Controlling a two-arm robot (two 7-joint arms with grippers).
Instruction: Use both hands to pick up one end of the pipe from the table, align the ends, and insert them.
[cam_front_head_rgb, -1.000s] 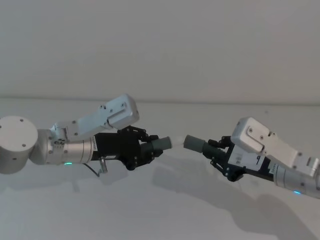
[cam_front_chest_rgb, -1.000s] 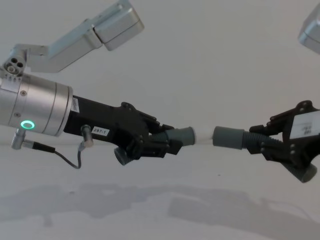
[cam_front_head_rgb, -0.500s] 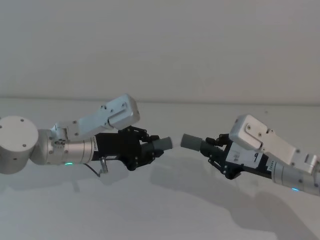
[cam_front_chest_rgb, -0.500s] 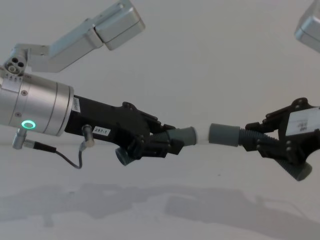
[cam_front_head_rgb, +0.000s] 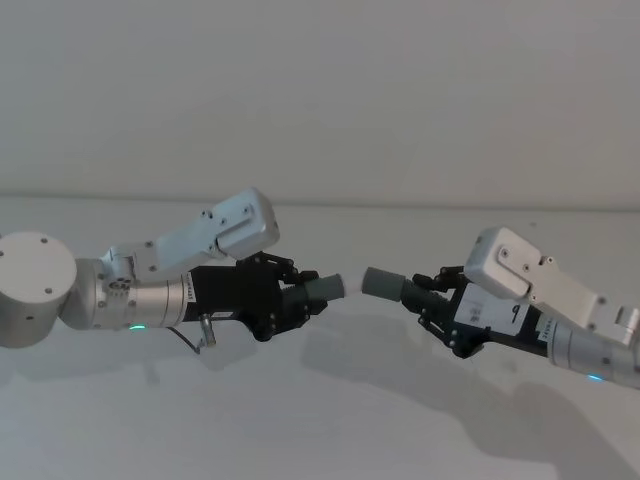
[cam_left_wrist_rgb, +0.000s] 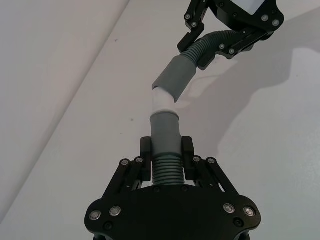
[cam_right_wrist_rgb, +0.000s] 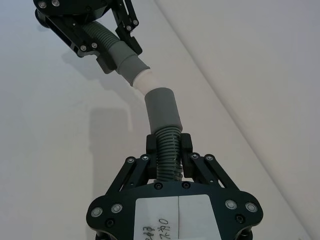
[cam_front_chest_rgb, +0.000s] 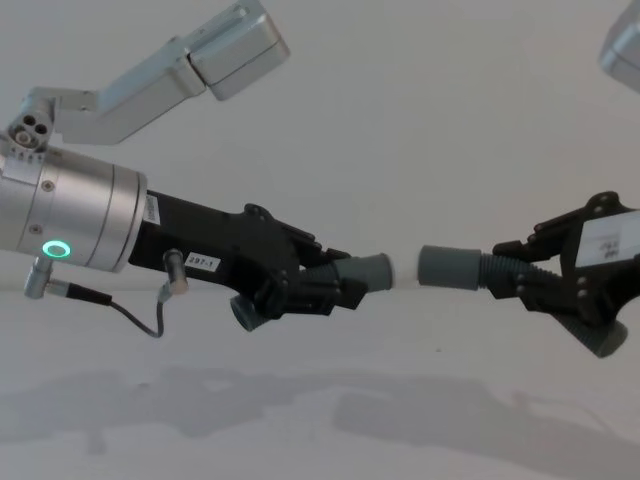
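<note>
Both grippers hold their hose pieces above the white table (cam_front_head_rgb: 320, 420). My left gripper (cam_front_head_rgb: 292, 300) (cam_left_wrist_rgb: 166, 157) is shut on the ribbed part of one pipe piece, whose narrow cuff (cam_front_chest_rgb: 368, 272) (cam_left_wrist_rgb: 165, 131) ends in a pale tip (cam_front_chest_rgb: 404, 275) (cam_left_wrist_rgb: 162, 99). Facing it, my right gripper (cam_front_head_rgb: 436, 300) (cam_right_wrist_rgb: 169, 146) is shut on the other piece, just behind its wide cuff (cam_front_chest_rgb: 449, 267) (cam_right_wrist_rgb: 162, 107). The pale tip meets the mouth of the wide cuff at a slight angle. I cannot tell whether it has gone in.
A plain white wall (cam_front_head_rgb: 320, 100) rises behind the table. Shadows of both arms fall on the table surface (cam_front_chest_rgb: 300, 410) beneath the grippers.
My right gripper has moved its wide cuff leftward, closing the small gap to the pale tip, and its wrist has shifted slightly. The left gripper has stayed still.
</note>
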